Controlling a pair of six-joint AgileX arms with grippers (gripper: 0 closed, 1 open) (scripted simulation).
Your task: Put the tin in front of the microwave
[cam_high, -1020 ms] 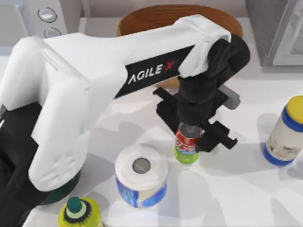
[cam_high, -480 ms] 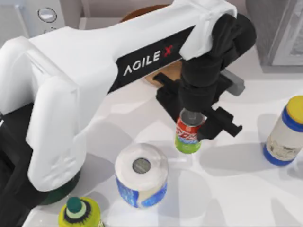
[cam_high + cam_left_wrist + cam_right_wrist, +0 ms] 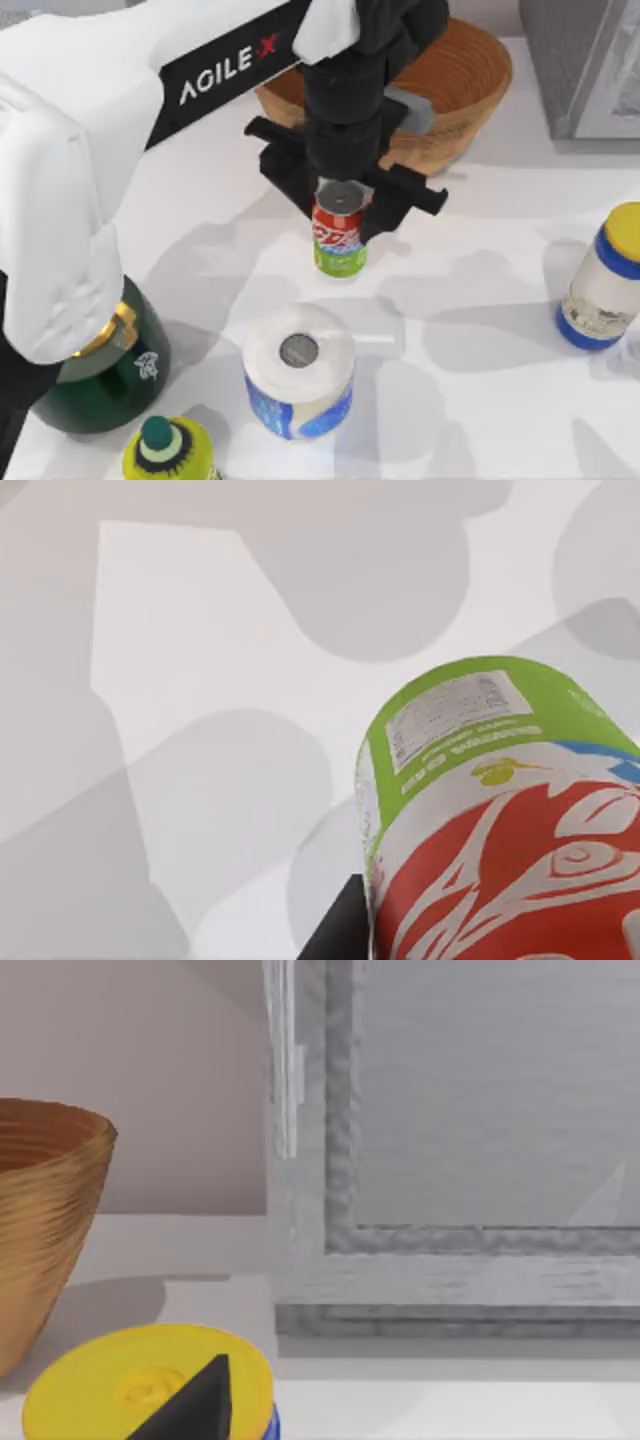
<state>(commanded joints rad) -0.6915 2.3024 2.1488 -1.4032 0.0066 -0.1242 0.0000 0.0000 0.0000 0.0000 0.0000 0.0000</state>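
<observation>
The left end effector (image 3: 342,208) grips the tin (image 3: 339,238), carried just above the counter (image 3: 480,400), near the wooden bowl (image 3: 470,75). Swinging left toward the far-left corner, the tin could clip the green kettle (image 3: 110,365), or slip if gripped loosely.

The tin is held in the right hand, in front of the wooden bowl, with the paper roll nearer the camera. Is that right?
Not quite. In the top view the left hand holds the tin, not the right. The rest stands: it is in front of the wooden bowl, with the paper roll nearer the camera.
</observation>
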